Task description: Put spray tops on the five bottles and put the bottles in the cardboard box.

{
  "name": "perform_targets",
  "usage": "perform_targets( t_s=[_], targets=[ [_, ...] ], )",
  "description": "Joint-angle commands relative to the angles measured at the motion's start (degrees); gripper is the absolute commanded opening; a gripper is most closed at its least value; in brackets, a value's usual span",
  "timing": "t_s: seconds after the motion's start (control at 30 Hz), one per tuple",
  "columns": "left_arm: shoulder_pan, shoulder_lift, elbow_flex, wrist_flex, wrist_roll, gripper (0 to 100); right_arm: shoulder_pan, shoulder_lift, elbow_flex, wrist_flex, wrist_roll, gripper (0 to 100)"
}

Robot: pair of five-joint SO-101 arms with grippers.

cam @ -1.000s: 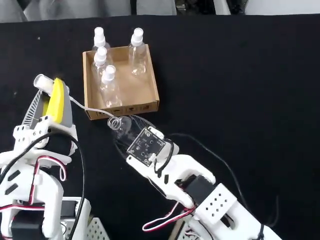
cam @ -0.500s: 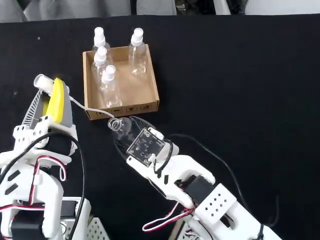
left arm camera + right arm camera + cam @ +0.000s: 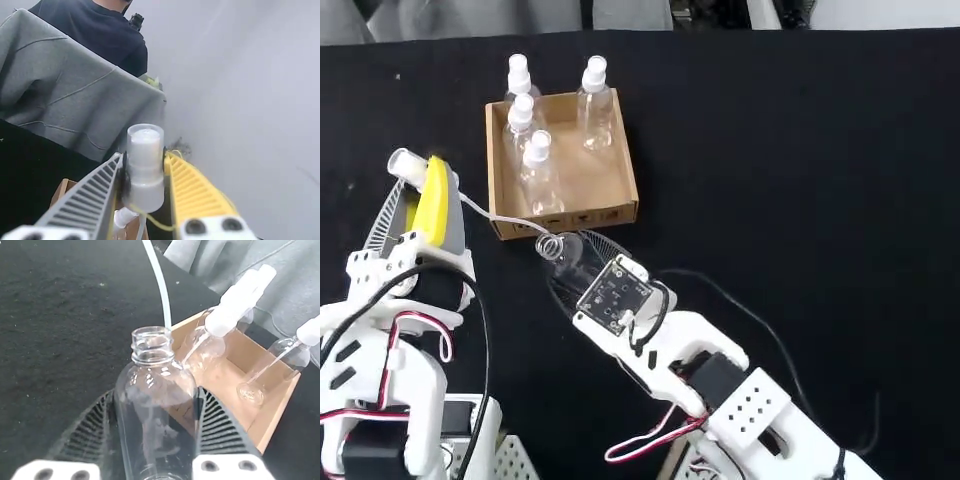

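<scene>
My left gripper is shut on a white spray top, held left of the cardboard box; its thin dip tube trails down to the mouth of an open clear bottle. That bottle is tilted toward the box's front wall, with my right gripper shut on its body. Four capped bottles stand inside the box, among them one at the front left and one at the back right. Another of them stands at the back left of the box.
The black cloth table stretches wide to the right of the box. A grey-covered chair back and a person in dark clothing sit beyond the table's far edge.
My right gripper has shifted very slightly with the bottle; nothing else has moved.
</scene>
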Motion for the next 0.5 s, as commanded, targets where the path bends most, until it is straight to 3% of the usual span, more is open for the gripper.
perform_targets(
  t_s=[0.0, 0.23, 0.47],
  targets=[
    [-0.66, -2.02, -3.74, -0.53, 0.0, 3, 1.76, -1.89, -0.66, -1.67, 0.09, 8.5],
    [-0.4, -11.25, -1.63, 0.18, -2.02, 3, 1.76, -1.89, -0.57, -1.58, 0.09, 8.5],
    [-0.31, -10.2, -1.36, 0.26, -2.73, 3, 1.76, -1.89, -0.92, -1.76, 0.09, 8.5]
  ],
)
